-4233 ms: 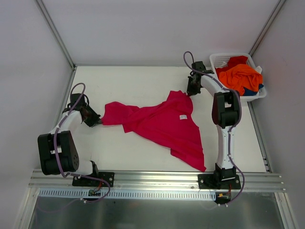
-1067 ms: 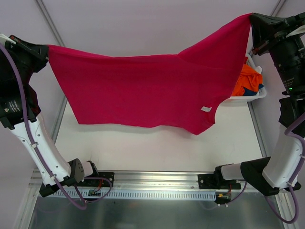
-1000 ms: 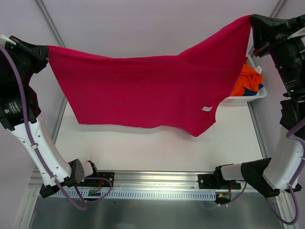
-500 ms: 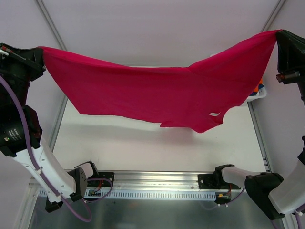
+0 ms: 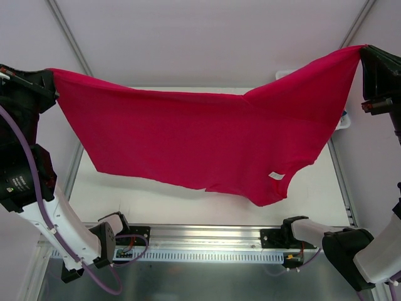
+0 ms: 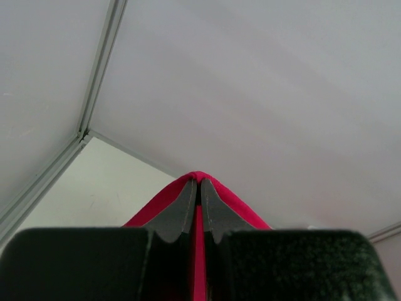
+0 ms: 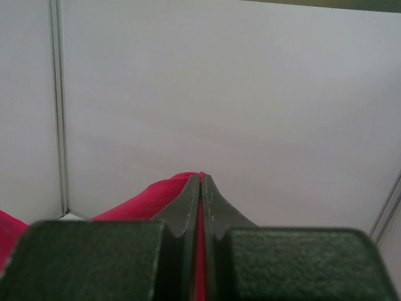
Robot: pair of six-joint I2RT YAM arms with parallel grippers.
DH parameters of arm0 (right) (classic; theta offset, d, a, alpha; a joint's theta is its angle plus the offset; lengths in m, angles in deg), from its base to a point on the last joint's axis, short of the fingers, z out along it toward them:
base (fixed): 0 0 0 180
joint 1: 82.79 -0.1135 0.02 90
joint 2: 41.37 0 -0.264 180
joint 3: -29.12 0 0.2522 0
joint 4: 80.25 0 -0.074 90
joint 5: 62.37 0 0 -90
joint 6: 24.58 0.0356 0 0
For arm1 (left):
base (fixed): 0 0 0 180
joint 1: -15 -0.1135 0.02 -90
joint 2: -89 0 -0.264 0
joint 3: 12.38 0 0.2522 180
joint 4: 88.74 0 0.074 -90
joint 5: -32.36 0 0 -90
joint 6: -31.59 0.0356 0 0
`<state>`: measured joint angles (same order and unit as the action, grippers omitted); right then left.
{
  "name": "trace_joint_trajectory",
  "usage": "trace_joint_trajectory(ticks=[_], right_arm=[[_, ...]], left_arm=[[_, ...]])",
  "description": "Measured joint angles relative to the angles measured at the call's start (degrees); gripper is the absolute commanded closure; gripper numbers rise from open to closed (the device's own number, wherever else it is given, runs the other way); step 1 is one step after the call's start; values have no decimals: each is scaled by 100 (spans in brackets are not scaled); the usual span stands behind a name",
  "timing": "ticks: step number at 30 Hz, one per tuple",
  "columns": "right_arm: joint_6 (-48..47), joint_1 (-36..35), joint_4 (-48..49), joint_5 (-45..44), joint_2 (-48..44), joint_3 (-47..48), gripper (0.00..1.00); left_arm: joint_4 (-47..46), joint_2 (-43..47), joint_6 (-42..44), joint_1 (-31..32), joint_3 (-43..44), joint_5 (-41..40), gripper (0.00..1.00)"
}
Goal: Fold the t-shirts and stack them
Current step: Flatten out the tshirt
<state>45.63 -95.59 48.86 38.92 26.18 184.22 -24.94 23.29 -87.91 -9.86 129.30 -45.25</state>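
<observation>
Above the white desk [image 5: 188, 194] we see the magenta-pink soft cloth t-shirt [image 5: 200, 135] hanging spread wide and clear of the desk, its small white label [image 5: 276, 175] near the lower hem, with our left tool [image 5: 49, 83] and right tool [image 5: 363, 59] each clenched on an upper corner.

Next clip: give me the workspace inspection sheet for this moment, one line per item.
Surface: white table, bare where visible.
Job's things: magenta-pink t-shirt stretched in the air between both arms, white label near its lower edge, hem hanging clear of the table.
Clutter: white basket, mostly hidden behind the shirt; contents not visible.
Grippers: left pincer shut on one shirt corner; right pincer shut on the other.
Cables: purple cable looped along the left arm.
Surroundings: white enclosure walls.
</observation>
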Motion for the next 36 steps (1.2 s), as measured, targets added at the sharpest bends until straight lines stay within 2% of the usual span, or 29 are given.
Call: trace_joint_trajectory(ticks=[14, 36], right_arm=[[-87, 0, -278, -748, 474, -225, 100], [-76, 0, -304, -715, 308, -396, 100]], left_arm=[[37, -177, -17, 0, -319, -42, 100], [37, 22, -76, 0, -400, 20, 100]])
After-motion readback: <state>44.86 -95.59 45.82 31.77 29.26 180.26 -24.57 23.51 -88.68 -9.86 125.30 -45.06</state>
